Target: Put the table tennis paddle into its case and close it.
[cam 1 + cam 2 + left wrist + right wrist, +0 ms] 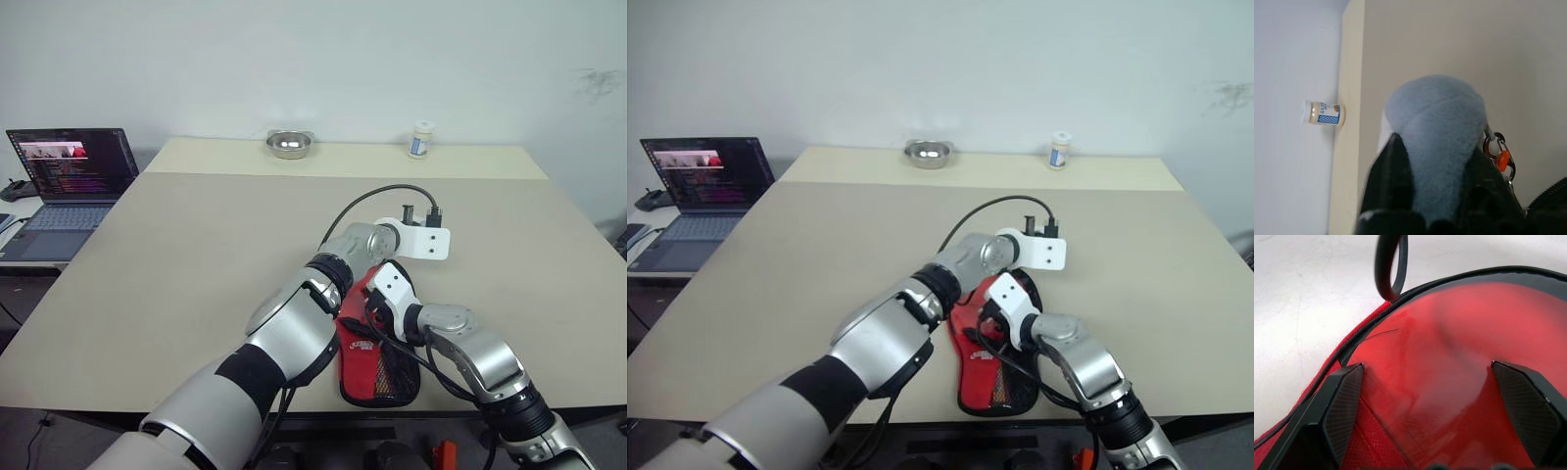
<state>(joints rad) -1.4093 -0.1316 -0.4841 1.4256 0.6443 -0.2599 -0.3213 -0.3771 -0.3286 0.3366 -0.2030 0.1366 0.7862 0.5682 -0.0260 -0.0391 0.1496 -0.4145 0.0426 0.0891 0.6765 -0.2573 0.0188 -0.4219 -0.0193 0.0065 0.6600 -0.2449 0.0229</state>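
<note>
The case [377, 367] lies near the table's front edge, red with a black mesh patch and black edging. My right gripper [1427, 366] is open just above it, fingers wide apart over a smooth red face [1449, 342] inside the black edging. That face looks like the paddle's rubber, and the paddle's handle is hidden. A black ring [1391, 264] hangs by the case's rim. My left arm crosses over the case to the right. My left gripper [1435, 147] is shut on a grey fluffy tag [1437, 112] that has an orange clip [1501, 157].
A steel bowl [289, 144] and a small jar [420, 139] stand at the table's far edge. An open laptop [73, 181] sits on a side table at the left. The case reaches almost to the table's front edge.
</note>
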